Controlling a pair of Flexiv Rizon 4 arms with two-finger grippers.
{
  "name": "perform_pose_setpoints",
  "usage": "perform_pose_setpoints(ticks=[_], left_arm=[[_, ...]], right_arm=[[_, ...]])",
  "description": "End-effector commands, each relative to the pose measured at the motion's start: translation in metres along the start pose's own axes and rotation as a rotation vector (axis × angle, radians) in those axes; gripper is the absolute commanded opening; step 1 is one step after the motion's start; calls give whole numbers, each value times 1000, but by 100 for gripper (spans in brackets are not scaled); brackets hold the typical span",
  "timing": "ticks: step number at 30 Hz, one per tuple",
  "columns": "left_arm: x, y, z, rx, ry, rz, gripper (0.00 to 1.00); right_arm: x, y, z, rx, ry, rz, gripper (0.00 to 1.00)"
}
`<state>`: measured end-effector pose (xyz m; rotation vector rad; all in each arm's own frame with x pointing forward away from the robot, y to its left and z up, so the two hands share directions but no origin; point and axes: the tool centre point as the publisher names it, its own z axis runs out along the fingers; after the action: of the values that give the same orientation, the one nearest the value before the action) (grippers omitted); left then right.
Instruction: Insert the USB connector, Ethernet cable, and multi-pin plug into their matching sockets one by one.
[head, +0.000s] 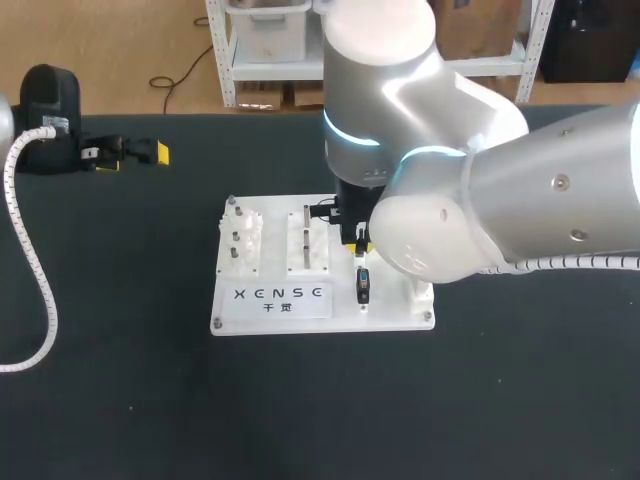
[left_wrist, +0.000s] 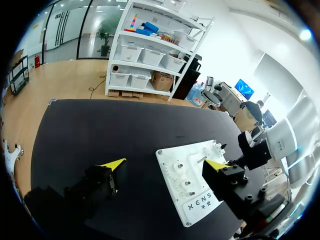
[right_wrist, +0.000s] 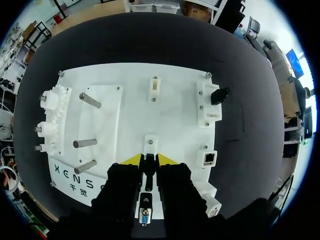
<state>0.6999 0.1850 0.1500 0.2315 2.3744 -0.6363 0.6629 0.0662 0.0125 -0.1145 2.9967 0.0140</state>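
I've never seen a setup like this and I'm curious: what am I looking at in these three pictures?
A robot with two arms at a dark table. One picture looks down from overhead; the other two come from cameras on each wrist. On the table sits a white board with pegs and sockets for plugging in connectors. The right hand is over it, closed on a small dark plug. The left hand is open and empty, off to the side.

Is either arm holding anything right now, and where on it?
Right gripper pinches a slim black connector by its sides, between the jaws' tips; left gripper holds nothing.
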Motion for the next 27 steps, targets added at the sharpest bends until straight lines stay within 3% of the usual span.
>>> perform_pose_setpoints(ticks=[1,16,27], left_arm=[[0,0,0,0,0,0,100],[0,0,0,0,0,0,100],[0,0,0,0,0,0,100]], right_arm=[[1,-1,-1,0,-6,-1,0],[-6,-13,-22,-26,-56,13,0],[-2,-50,-29,-8,-66,53,0]])
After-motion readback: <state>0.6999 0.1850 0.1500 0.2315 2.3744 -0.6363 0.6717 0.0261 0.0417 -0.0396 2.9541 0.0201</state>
